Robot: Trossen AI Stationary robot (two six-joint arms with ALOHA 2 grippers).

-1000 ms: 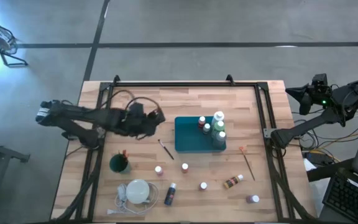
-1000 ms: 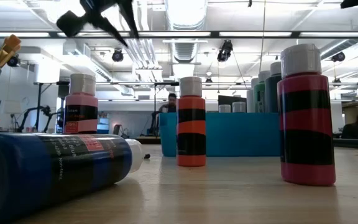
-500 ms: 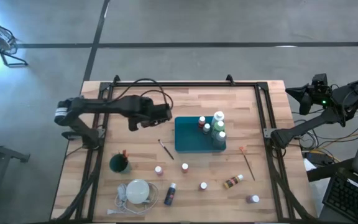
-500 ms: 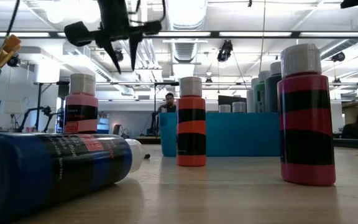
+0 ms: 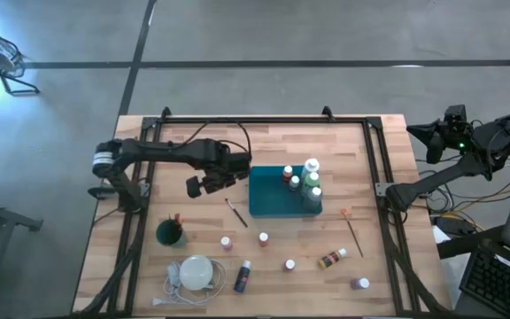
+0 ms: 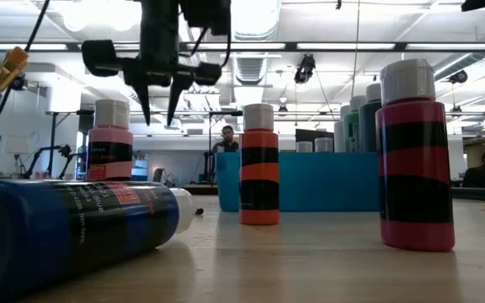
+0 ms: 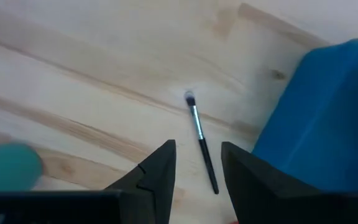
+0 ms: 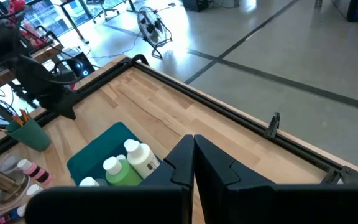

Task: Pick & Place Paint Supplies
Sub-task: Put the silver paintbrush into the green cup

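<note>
left gripper (image 5: pixel 204 185) hangs parted above dark-handled brush (image 7: pixel 202 143) beside teal tray (image 5: pixel 273 197).

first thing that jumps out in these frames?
The teal tray at mid-table, with several white-capped bottles packed at its right end. Just left of it, the left gripper hangs above the wood, jaws apart and empty, over a thin dark brush. More bottles and a second brush lie scattered along the near side.

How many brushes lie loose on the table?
2: a dark-handled thin brush left of the teal rectangular tray, an orange-tipped brush right of it. More stand in the green cup.
</note>
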